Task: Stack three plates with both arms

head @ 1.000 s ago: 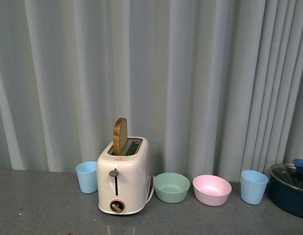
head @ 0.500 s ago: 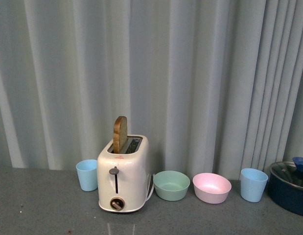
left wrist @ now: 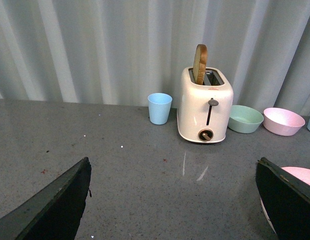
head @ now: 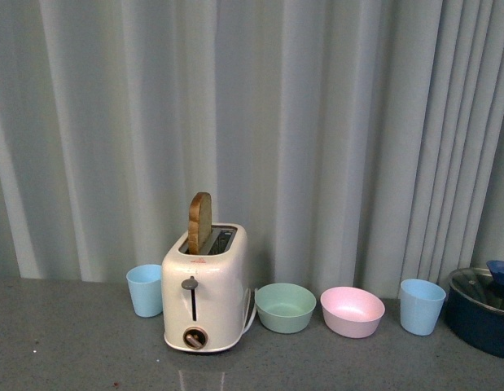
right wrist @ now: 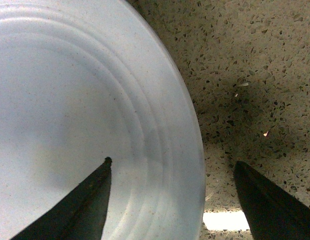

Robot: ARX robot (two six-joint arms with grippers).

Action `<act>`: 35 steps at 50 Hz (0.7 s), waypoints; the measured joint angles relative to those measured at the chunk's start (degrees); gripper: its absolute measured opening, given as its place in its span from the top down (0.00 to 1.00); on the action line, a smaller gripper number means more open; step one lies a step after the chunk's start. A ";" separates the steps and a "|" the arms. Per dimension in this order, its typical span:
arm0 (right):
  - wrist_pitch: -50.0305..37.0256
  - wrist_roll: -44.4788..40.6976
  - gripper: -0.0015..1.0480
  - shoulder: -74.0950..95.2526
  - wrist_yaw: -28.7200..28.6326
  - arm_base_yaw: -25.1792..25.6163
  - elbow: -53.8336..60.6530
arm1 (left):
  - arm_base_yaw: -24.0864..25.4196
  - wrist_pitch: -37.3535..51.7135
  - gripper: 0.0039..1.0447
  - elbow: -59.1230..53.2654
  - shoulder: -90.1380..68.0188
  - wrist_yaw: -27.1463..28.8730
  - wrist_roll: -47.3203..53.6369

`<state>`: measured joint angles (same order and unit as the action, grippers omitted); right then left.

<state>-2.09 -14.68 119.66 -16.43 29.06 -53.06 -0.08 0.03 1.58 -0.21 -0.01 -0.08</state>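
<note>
Only the pink edge of one plate (left wrist: 301, 175) shows in the left wrist view, on the grey counter beside one finger of my left gripper (left wrist: 172, 161). That gripper is open with bare counter between its fingers. The right wrist view sits very close above a light blue plate (right wrist: 69, 100). My right gripper (right wrist: 173, 162) is open and straddles that plate's rim, one finger over the plate and the other over the speckled counter. The cream plate is out of view. The front view shows no plate and no arm.
At the back, before a grey curtain, stand a cream toaster (head: 204, 293) holding a bread slice, a blue cup (head: 144, 291), a green bowl (head: 285, 309), a pink bowl (head: 352, 313), another blue cup (head: 421, 307) and a dark pot (head: 484, 314).
The front view has shifted a little, so the things on the counter sit slightly higher in the picture. None of them has moved relative to the others.
</note>
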 joint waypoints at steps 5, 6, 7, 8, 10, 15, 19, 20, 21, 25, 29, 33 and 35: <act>-0.20 0.02 0.47 0.28 0.04 0.04 0.00 | 0.00 0.00 0.06 0.00 0.00 0.00 0.00; -0.20 0.02 0.51 0.37 0.04 0.09 0.00 | 0.00 0.00 0.06 0.00 0.00 0.00 0.00; -0.20 0.02 0.54 0.44 0.04 0.11 0.00 | 0.00 0.00 0.06 0.00 0.00 0.00 0.00; -0.20 0.02 0.56 0.50 0.04 0.13 0.00 | 0.00 0.00 0.06 0.00 0.00 0.00 0.00; -0.20 0.04 0.61 0.61 0.04 0.15 0.00 | 0.00 0.00 0.06 0.00 0.00 0.00 0.00; -0.20 0.07 0.74 0.68 0.04 0.22 0.00 | 0.00 0.00 0.06 0.00 0.00 0.00 0.00; -0.20 0.13 0.88 0.68 0.00 0.37 0.00 | 0.00 0.00 0.06 0.00 0.00 0.00 -0.02; -0.20 0.28 0.90 0.68 -0.11 0.42 0.00 | 0.00 0.00 0.06 0.00 0.00 0.02 0.00; -0.20 0.42 0.92 0.63 -0.28 0.50 -0.02 | 0.00 0.00 0.06 0.00 0.00 0.00 0.00; -0.11 0.92 0.97 0.28 -1.36 0.87 -0.02 | 0.00 0.00 0.06 0.00 0.00 0.00 0.00; 0.33 1.09 0.97 -0.09 -1.70 1.29 -0.02 | 0.00 0.00 0.06 0.00 0.00 0.00 0.00; 0.61 1.05 0.97 -0.28 -1.68 1.60 -0.02 | 0.00 0.00 0.06 0.00 0.00 0.00 0.00; 0.83 1.03 0.97 -0.44 -1.73 1.75 -0.04 | 0.00 0.00 0.06 0.00 0.00 0.00 0.00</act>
<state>-1.26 -13.65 119.22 -18.15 30.81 -53.10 -0.08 0.03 1.58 -0.21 -0.01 -0.08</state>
